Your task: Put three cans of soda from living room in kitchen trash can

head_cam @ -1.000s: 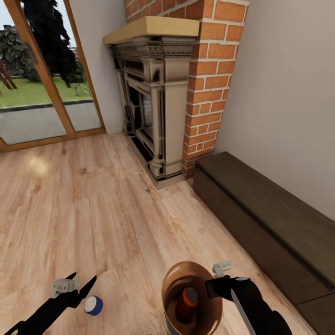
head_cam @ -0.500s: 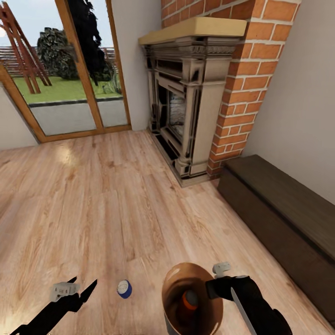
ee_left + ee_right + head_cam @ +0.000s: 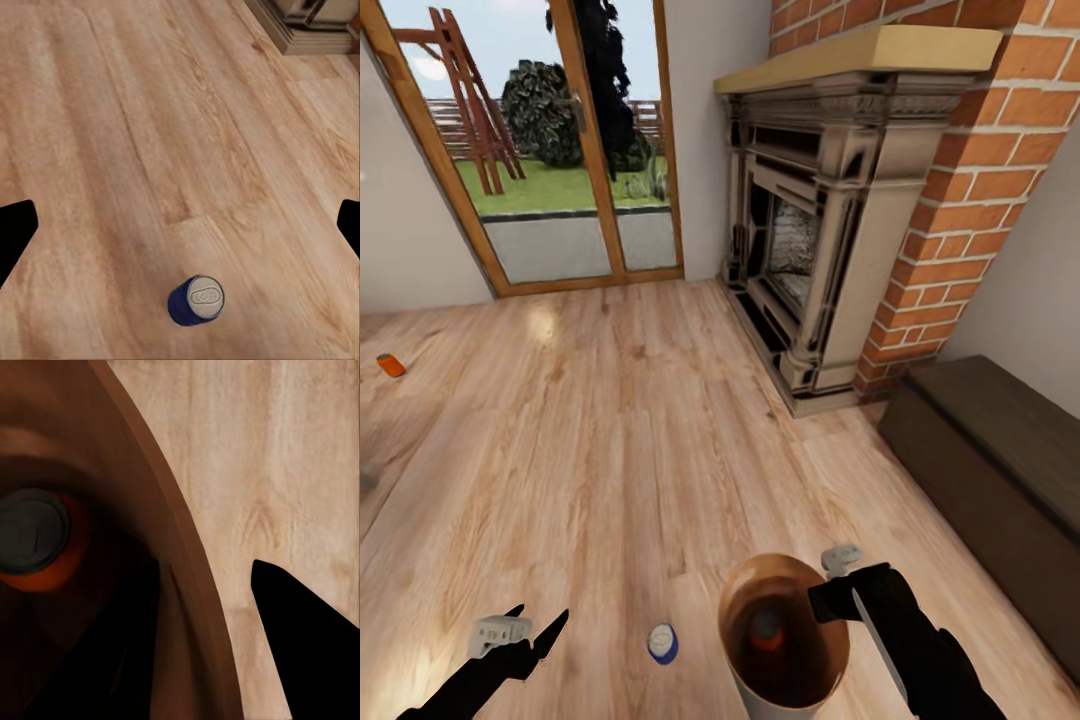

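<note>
My right gripper [image 3: 826,598] is shut on the rim of the tash can [image 3: 738,640], a pale bucket with a copper-brown inside, held low in front of me. An orange can of soda [image 3: 767,628] lies inside it, also seen in the right wrist view as an orange can [image 3: 34,536] beside the rim [image 3: 176,555]. A dark blue can of soda [image 3: 663,643] stands upright on the plank floor between the bucket and my left gripper [image 3: 530,625], which is open and empty. The left wrist view has that blue can [image 3: 196,300] ahead of the spread fingers [image 3: 15,232]. Another orange can [image 3: 391,365] lies on the floor far left.
A brick fireplace [image 3: 830,230] with a wooden mantel stands ahead on the right. A low dark bench [image 3: 1000,460] runs along the right wall. Glass doors [image 3: 550,150] with wooden frames face a garden. Light wood floor [image 3: 610,430] spreads between them.
The camera has swung left, so the whole scene slid right in the picture. The blue can now sits farther from my left gripper. The far-left orange can has come into view.
</note>
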Controlling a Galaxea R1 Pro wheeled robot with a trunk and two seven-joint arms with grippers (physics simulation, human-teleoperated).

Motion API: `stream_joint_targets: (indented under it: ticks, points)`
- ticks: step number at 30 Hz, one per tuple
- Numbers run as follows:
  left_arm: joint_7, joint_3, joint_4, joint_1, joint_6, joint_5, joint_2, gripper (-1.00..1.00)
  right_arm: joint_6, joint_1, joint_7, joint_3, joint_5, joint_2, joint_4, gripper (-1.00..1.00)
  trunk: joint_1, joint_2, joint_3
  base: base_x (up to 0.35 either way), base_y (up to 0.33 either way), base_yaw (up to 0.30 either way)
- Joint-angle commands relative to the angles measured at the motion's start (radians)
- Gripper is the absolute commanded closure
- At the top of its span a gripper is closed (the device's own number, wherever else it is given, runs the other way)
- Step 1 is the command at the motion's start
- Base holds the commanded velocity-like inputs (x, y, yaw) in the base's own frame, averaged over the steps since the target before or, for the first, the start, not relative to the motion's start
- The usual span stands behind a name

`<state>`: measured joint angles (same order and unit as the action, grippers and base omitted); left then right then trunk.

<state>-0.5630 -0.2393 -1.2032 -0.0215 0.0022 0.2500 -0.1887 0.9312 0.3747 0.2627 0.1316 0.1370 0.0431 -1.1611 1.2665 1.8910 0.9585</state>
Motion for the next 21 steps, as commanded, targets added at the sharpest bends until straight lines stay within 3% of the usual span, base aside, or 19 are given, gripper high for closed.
stream_joint_targets:
  ticks: [1,11,21]
  points:
    - [0.001,0.000,0.000,0.000,-0.001,0.000,0.000,-1.00,0.003,0.001,0.000,0.002,-0.018,-0.001,0.000,1.00,0.000,0.000,0.000,0.312,0.082,0.053]
    - [0.018,0.000,0.001,0.000,-0.001,-0.001,0.000,-1.00,0.004,0.001,-0.004,-0.004,-0.008,0.001,-0.039,1.00,0.000,0.000,0.000,0.290,-0.023,0.011]
    - [0.061,0.001,0.002,0.000,-0.001,-0.003,0.000,-1.00,0.005,0.000,-0.030,-0.008,-0.008,0.000,-0.072,1.00,0.000,0.000,0.000,0.097,-0.163,0.000]
